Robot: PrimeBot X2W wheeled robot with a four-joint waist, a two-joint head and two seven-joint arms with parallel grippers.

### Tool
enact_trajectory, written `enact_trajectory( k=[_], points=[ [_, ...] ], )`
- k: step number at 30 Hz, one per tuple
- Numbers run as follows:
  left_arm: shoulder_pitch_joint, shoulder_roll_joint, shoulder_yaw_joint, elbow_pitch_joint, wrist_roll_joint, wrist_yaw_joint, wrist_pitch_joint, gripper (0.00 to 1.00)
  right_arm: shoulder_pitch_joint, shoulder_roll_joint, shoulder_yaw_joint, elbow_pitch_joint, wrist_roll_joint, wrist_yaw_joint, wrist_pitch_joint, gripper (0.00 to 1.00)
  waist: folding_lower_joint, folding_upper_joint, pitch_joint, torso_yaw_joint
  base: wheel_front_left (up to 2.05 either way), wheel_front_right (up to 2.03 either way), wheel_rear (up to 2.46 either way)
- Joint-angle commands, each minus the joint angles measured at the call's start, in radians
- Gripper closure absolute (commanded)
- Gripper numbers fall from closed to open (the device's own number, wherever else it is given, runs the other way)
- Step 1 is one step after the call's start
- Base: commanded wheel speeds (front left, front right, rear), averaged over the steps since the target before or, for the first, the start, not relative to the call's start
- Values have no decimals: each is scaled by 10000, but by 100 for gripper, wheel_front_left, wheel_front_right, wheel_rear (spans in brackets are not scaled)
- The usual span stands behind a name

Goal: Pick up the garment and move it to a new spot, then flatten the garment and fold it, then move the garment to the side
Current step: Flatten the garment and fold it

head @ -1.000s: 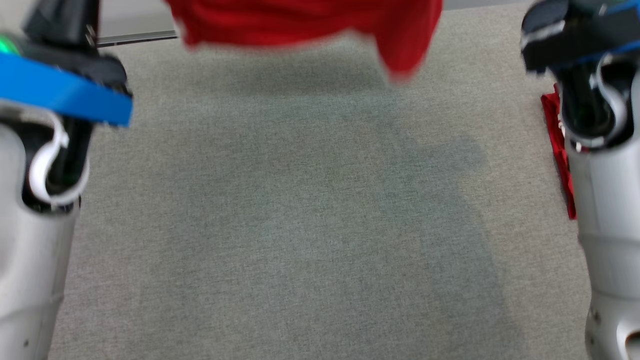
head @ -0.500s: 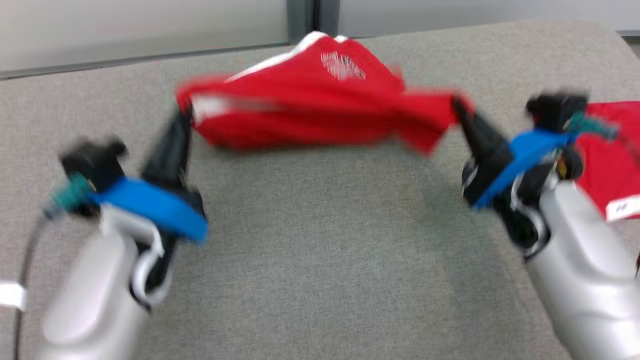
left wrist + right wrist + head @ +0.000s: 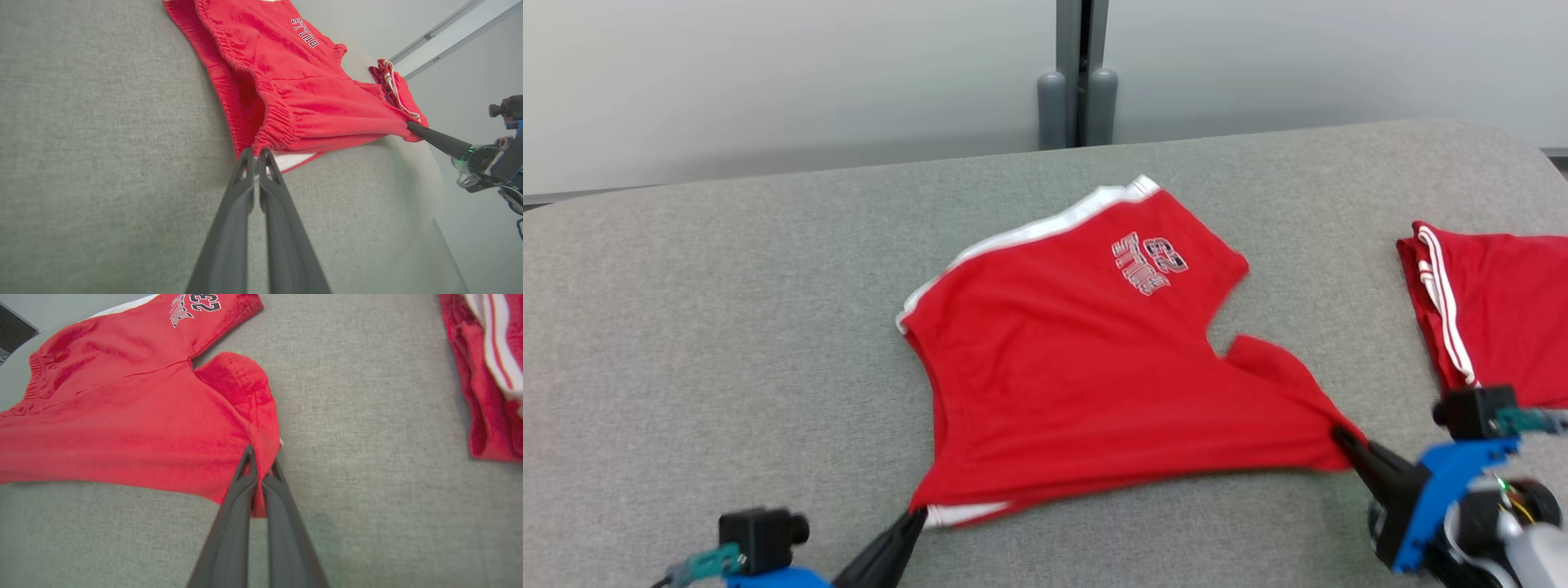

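Observation:
The garment is a pair of red shorts with white trim and a printed logo, spread on the grey padded table. My left gripper is shut on its near left corner at the elastic waistband. My right gripper is shut on the near right corner, a leg hem. The near edge is stretched taut between both grippers. In the left wrist view the left gripper pinches the cloth edge; in the right wrist view the right gripper bites into the hem.
A second red garment with white stripes lies folded at the table's right edge. A pale wall with a grey post stands behind the table. Bare grey table surface stretches to the left of the shorts.
The shorts hung in the air between both grippers; now they lie spread on the table, pulled toward me. The head camera has tilted up, showing the far edge and wall.

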Motion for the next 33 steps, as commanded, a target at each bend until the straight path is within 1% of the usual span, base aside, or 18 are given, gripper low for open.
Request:
enact_trajectory(
  k=[1,4,6,9,10,12,15,18,22,25,26,27,28,29,30,31,33],
  points=[
    [328,258,149,-427,-168,181,142,100,467,-148,-267,-416,-109,-16,227,100,3,0,-33,34,0,0,0],
    [1213,690,337,-2108,-561,694,558,100,1707,-87,-1359,-2176,-504,-19,1144,100,3,0,-84,110,0,0,0],
    [1538,834,497,-2949,-759,848,546,100,2162,269,-2063,-3295,-863,-17,1604,100,3,0,-69,147,0,0,0],
    [1367,739,550,-3472,-747,880,489,100,2118,734,-2618,-4497,-1400,-16,2146,100,3,0,40,211,0,0,0],
    [1098,563,584,-3456,-740,831,378,100,1826,926,-2662,-4720,-1509,-16,2252,100,3,0,84,229,0,0,0],
    [626,225,568,-3143,-698,763,249,100,1173,1076,-2553,-4825,-1722,-11,2442,100,3,0,232,261,0,0,0],
    [-342,-384,536,-2311,-472,888,33,100,-141,1345,-2175,-4288,-1895,-10,2589,100,3,0,462,333,0,0,0],
    [-1424,-976,528,-1137,-341,816,-182,100,-1646,1434,-1902,-3312,-2048,-10,2481,100,3,0,752,558,0,0,0],
    [-2717,-1619,414,599,-84,692,-454,100,-3228,1380,-1473,-1690,-2398,-8,2027,100,3,0,1147,904,0,0,0],
    [-3504,-1971,346,1755,143,590,-733,100,-4121,1287,-1213,-487,-2598,-8,1616,100,3,0,1438,1185,0,0,0],
    [-3888,-2235,296,2354,243,524,-954,100,-4559,1237,-1184,283,-2683,-8,1342,100,3,0,1626,1370,0,0,0],
    [-4039,-2370,270,2652,294,446,-1059,100,-4745,1238,-1162,679,-2705,-8,1193,100,3,0,1696,1444,0,0,0],
    [-4180,-2459,234,2882,354,368,-1166,100,-4914,1239,-1168,1018,-2718,-8,1061,90,3,0,1775,1513,0,0,0],
    [-4306,-2537,205,3127,379,290,-1276,71,-5064,1252,-1192,1378,-2707,-8,906,7,3,0,1832,1567,0,0,0],
    [-4410,-2638,158,3336,413,231,-1381,31,-5216,1261,-1227,1669,-2704,-8,719,0,3,0,1882,1620,0,0,0],
    [-4507,-2725,97,3523,465,165,-1466,0,-5336,1281,-1199,1914,-2714,-8,546,0,3,0,1913,1660,0,0,0],
    [-4613,-2887,-11,3816,442,15,-1603,0,-5467,1272,-1066,2321,-2659,-8,309,0,3,0,1929,1706,0,0,0]
  ],
)
